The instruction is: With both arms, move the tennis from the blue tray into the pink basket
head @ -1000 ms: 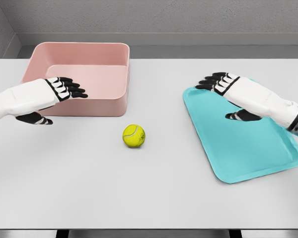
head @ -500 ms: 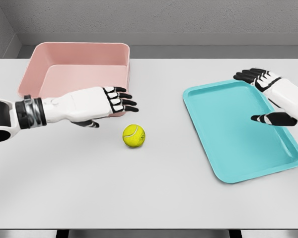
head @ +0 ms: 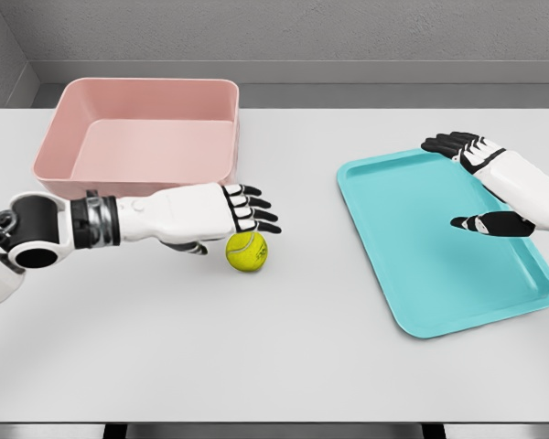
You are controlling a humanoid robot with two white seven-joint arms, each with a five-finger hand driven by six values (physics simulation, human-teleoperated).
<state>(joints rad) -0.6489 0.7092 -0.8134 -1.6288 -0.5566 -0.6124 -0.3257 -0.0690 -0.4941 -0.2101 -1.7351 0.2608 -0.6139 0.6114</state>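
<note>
Since half a second ago the left arm has pushed further toward the middle, so the left hand (head: 242,212) now hangs just above and beside the ball, while the right hand (head: 480,183) has barely shifted over the tray's far right side.

Across the pale surface (head: 274,366) the pink basket (head: 137,128) sits at the back left and the blue tray (head: 439,238) lies on the right, tilted in plan and bare. Between them, nearer the basket's front right corner, the tennis ball (head: 247,251) rests on the surface, not on the tray.

Both hands have their fingers spread and hold nothing; I cannot tell whether the left fingertips touch the ball.

The ball looks light, springy and felt-covered, so it should grip well but roll away at a nudge. Closing the fingers down around its widest part from above seems the safest hold.
</note>
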